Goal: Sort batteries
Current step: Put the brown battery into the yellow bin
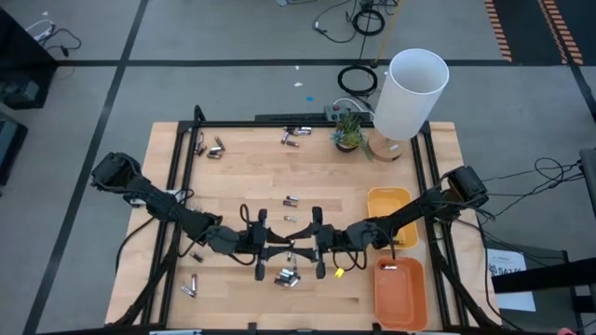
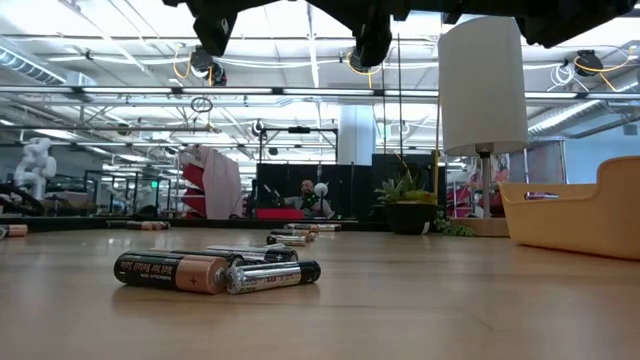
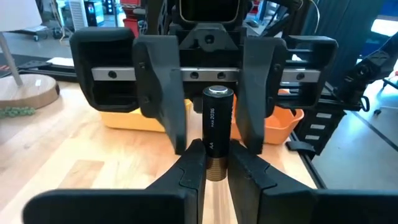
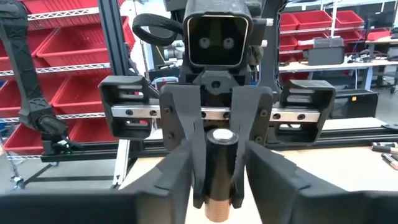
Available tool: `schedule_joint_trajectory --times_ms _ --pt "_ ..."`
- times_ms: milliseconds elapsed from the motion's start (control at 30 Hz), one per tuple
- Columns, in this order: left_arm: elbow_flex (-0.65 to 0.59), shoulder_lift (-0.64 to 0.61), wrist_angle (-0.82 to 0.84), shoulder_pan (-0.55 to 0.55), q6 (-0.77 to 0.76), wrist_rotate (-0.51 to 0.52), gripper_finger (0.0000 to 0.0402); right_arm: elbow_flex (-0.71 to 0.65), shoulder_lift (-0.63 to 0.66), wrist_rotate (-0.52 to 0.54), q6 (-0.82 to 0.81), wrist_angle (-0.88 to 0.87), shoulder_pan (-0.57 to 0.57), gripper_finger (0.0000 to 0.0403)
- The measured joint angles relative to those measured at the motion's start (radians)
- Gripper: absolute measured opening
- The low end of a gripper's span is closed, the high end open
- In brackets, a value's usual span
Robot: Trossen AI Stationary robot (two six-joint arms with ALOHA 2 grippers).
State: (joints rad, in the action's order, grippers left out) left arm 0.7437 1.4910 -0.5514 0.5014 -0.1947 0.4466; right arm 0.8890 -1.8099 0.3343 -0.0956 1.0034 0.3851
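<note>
Above the middle of the table my two grippers face each other. My left gripper (image 3: 211, 171) is shut on a dark AA battery (image 3: 217, 118) with a silver top and a copper-coloured lower end. My right gripper (image 4: 219, 193) is open. Its fingers (image 3: 168, 106) stand on either side of the same battery with a small gap to each side. More batteries lie loose on the wooden table: a small heap (image 1: 287, 277) near the front, a pair (image 1: 291, 200) mid-table, some at the front left (image 1: 189, 284), and others along the far edge (image 1: 293, 137). My left gripper pinches the battery's copper-coloured lower end (image 3: 215, 169) between its two fingers. The fingers come level from the table's left and lie across the battery. It stands upright above them, lifted clear of the table.
A yellow tray (image 1: 389, 209) and an orange tray (image 1: 400, 288) stand at the table's right. A white lamp (image 1: 410, 93) and a small plant (image 1: 349, 130) stand at the far right. A black frame rail (image 1: 279, 121) borders the far edge. Bare wood lies left of centre.
</note>
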Motion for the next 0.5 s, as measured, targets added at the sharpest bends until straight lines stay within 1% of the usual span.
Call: schedule_joint_trajectory --times_ms 200,233,367,433,500 --pt "0.0 0.0 0.002 0.0 0.002 -0.002 0.0054 0.0 0.002 -0.001 0.026 0.0 0.001 0.0037" --pt "0.0 0.0 0.002 -0.001 0.002 -0.002 0.0054 0.0 0.002 -0.001 0.032 0.002 0.001 0.0031" --pt "0.0 0.0 0.016 -0.002 0.002 -0.002 0.006 -0.001 0.003 0.002 0.044 -0.003 0.001 0.0031" --pt "0.0 0.0 0.021 -0.003 0.013 -0.002 0.0073 -0.001 0.019 0.002 0.046 -0.031 0.002 0.0031" --pt "0.002 -0.001 0.03 -0.005 0.021 -0.001 0.0095 -0.002 0.058 0.023 0.053 -0.084 0.006 0.0031"
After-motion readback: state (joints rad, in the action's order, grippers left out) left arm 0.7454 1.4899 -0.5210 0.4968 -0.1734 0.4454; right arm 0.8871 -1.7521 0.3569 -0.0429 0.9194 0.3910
